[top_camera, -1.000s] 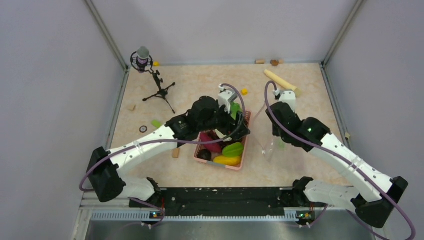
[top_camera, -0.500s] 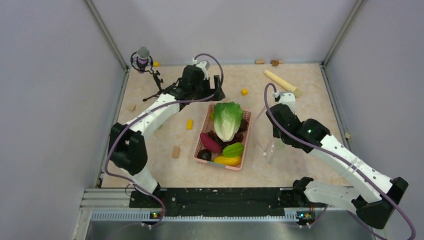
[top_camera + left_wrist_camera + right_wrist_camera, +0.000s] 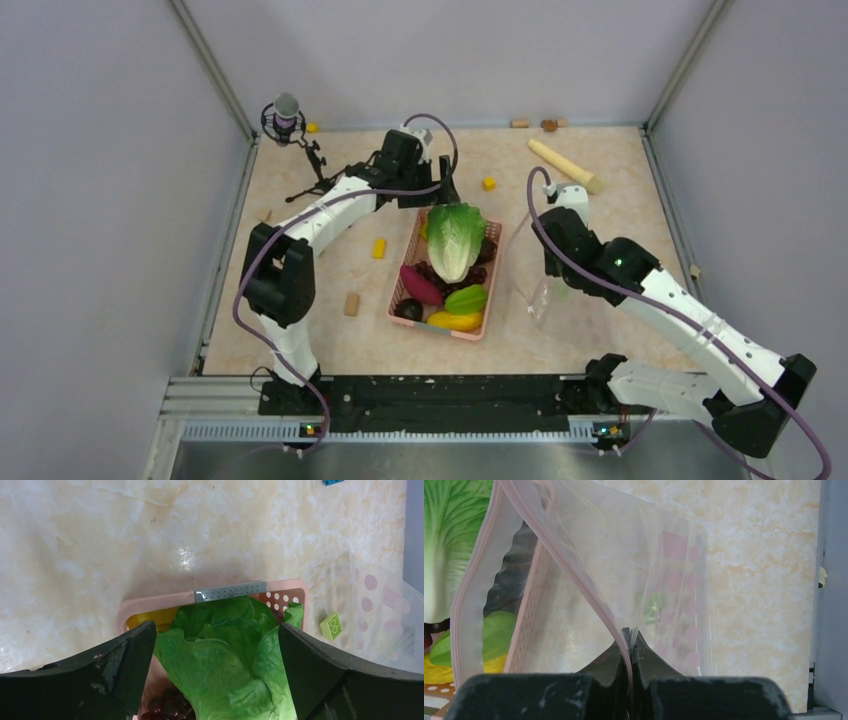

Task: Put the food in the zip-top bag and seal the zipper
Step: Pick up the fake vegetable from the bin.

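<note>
A robotics lab test cell rather than any lived-in room: plain grey panel walls (image 3: 100, 200) in aluminium framing (image 3: 215, 70) box in a marble-patterned tabletop (image 3: 470, 150). Two white-and-black robot arms, the left arm (image 3: 320, 215) and the right arm (image 3: 690, 320), are bolted to a black base rail (image 3: 440, 395) at the near edge. A microphone (image 3: 286, 108) stands on a small tripod (image 3: 322, 180) at the back. The props are toys: a toy lettuce head (image 3: 455, 238) in a pink plastic basket (image 3: 492, 290), loose coloured blocks (image 3: 379, 248) and a wooden rolling pin (image 3: 565, 165).
</note>
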Robot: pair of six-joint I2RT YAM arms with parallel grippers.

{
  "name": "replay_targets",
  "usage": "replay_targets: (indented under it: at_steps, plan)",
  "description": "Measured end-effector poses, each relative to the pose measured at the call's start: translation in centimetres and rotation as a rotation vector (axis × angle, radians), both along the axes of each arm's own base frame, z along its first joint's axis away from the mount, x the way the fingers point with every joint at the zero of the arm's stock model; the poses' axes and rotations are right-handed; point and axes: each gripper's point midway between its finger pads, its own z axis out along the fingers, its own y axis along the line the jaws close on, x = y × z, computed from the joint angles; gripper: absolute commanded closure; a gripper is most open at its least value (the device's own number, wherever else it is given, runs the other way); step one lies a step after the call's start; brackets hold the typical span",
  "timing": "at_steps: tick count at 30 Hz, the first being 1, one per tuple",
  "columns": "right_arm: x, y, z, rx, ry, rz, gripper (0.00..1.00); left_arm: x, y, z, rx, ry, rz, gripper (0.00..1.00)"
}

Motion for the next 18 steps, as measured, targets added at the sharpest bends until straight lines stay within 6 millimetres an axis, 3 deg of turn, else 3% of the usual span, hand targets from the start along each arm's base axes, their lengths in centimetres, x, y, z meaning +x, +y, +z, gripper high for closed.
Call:
replay_targets:
  at_steps: [10,16,18]
  plan:
    - [-0.1,0.1,-0.1,0.0,0.005,0.01,1.0,-0.4,-1.3,-4.1,-0.001,0.111,-0.043,0.03]
    - [-0.1,0.1,-0.1,0.0,0.005,0.01,1.0,-1.2,-2.5,-4.8,-0.03,0.151,-0.088,0.03]
    - [-0.1,0.1,-0.1,-0.001,0.005,0.01,1.0,-1.6,-2.8,-4.9,-0.037,0.162,-0.1,0.16]
